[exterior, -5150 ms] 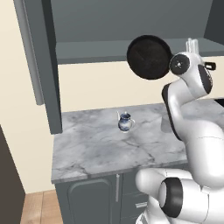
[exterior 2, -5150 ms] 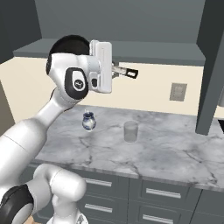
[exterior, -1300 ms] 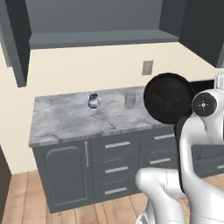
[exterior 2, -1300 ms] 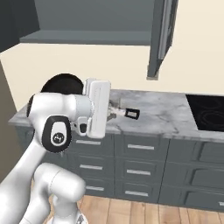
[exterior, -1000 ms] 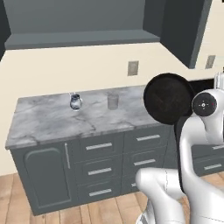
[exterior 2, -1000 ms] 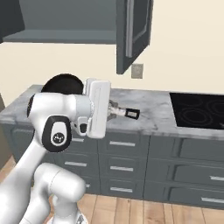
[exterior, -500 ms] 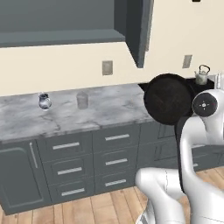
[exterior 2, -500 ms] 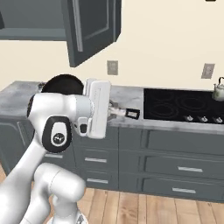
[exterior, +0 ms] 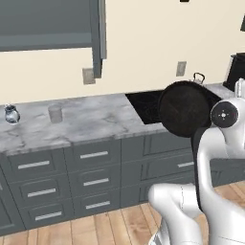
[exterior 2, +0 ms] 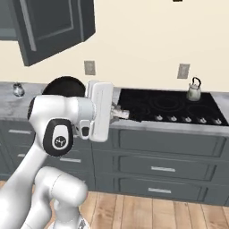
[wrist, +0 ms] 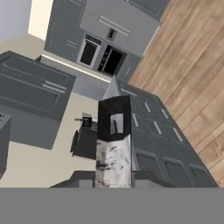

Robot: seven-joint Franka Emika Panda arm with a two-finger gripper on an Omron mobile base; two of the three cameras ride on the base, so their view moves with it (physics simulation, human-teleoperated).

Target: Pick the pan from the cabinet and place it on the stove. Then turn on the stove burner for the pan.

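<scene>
The pan [exterior: 184,109] is a dark round disc held on edge in the air, in front of the counter's front edge by the stove [exterior: 146,106]. In the right base view the pan [exterior 2: 65,86] peeks out behind my arm, and my gripper [exterior 2: 114,112] is shut on its handle, which points right toward the stove [exterior 2: 170,107]. The hand view has the handle [wrist: 113,140] running up between my gripper [wrist: 113,177] fingers. The cabinet [exterior: 45,28] hangs open at the upper left, its door [exterior 2: 49,24] swung out.
A pale kettle [exterior 2: 193,90] stands on the stove's back right zone. A glass [exterior: 55,114] and a small jar [exterior: 10,114] sit on the marble counter to the left. A dark appliance [exterior: 236,71] stands at the far right. Grey drawer fronts [exterior 2: 163,169] line the wall below.
Both base views have slid right along the counter, so the base has moved. The stove and kettle now lie ahead. The pan stays held in the same pose.
</scene>
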